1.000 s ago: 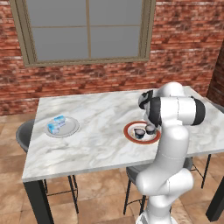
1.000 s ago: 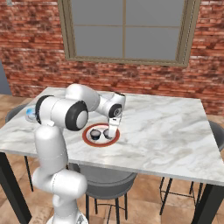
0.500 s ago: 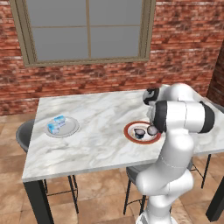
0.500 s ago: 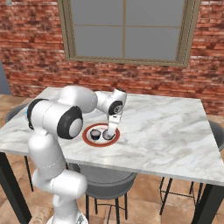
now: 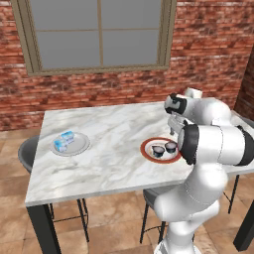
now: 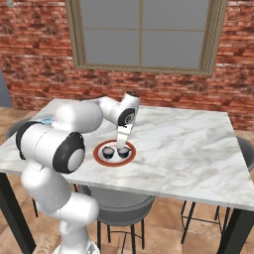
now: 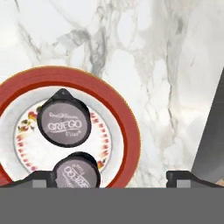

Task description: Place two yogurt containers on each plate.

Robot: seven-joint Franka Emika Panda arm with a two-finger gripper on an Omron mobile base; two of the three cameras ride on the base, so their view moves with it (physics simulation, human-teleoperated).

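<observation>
Hand view: two dark yogurt containers [image 7: 64, 121] sit on red-rimmed plate [image 7: 124, 113].

A white marble table [image 5: 114, 149] spans mid-frame of the left base view. The pale grey plate [image 5: 70, 145] lies at centre left, the red-rimmed plate [image 5: 159, 150] right of centre, well apart; both seem to rest flat.

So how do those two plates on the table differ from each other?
The grey plate is plain and pale; the red-rimmed plate is white with a patterned centre. The grey plate holds two light blue yogurt cups, the red-rimmed plate two dark yogurt cups. Both are round, shallow, similar in size, on the marble table.
</observation>
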